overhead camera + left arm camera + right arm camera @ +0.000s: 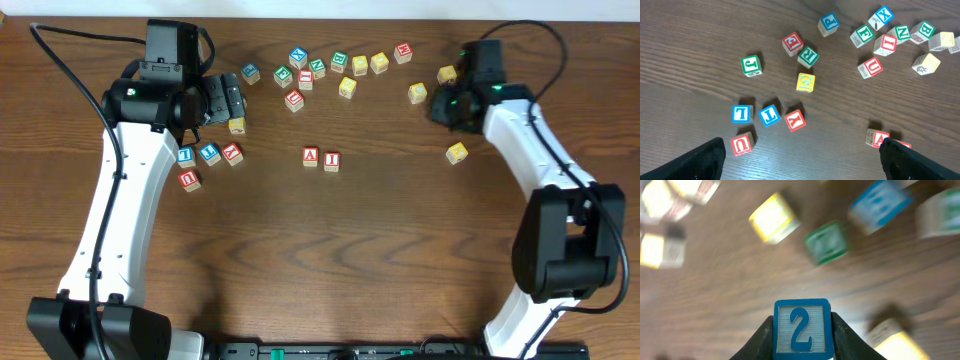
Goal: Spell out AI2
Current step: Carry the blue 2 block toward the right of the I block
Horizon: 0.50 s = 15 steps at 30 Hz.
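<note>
A red A block [310,156] and a red I block [331,160] sit side by side at the table's middle. The A block also shows at the lower right of the left wrist view [876,138]. My right gripper [802,340] is shut on a blue 2 block [802,329] and holds it above the table; in the overhead view it [447,108] is at the back right and the 2 block is hidden under it. My left gripper [800,160] is open and empty, at the back left in the overhead view [228,100].
Several loose letter blocks [338,62] lie along the back middle. Blue and red blocks [209,153] lie near the left arm, with a yellow block [237,125] by the left gripper. Yellow blocks [456,152] lie near the right arm.
</note>
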Motion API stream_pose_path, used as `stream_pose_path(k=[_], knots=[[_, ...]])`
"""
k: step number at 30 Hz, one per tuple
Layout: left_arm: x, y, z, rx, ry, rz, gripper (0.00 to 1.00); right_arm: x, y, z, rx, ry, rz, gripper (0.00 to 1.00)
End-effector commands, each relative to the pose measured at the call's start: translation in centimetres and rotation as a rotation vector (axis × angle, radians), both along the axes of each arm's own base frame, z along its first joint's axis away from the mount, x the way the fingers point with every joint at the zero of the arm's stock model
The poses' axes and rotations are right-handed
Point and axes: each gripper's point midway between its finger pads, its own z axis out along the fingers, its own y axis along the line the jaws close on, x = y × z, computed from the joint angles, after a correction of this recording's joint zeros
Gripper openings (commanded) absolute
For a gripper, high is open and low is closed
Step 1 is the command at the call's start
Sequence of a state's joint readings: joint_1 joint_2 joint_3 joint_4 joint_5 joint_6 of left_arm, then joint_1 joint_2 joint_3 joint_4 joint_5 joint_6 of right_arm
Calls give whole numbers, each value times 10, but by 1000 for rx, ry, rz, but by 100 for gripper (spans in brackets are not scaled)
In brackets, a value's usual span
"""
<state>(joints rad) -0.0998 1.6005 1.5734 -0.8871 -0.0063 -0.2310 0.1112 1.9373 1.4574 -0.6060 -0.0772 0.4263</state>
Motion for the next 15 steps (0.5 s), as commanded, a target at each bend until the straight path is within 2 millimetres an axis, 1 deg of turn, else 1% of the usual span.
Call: stream_pose_path(k=[1,5,8,11,15], knots=[[-1,3,8,13,-21,2,98,-12,37,0,25,18,104,29],[-1,3,8,13,-21,1,98,-28,70,-5,7,50,181,29],[-1,3,8,13,-21,1,98,-40,90,-9,-36,63,227,28],[-1,3,8,13,-21,1,98,-48,100,-15,-102,62,251,29],[-1,3,8,13,-21,1,98,-55,106,-24,-190,42,266,31]])
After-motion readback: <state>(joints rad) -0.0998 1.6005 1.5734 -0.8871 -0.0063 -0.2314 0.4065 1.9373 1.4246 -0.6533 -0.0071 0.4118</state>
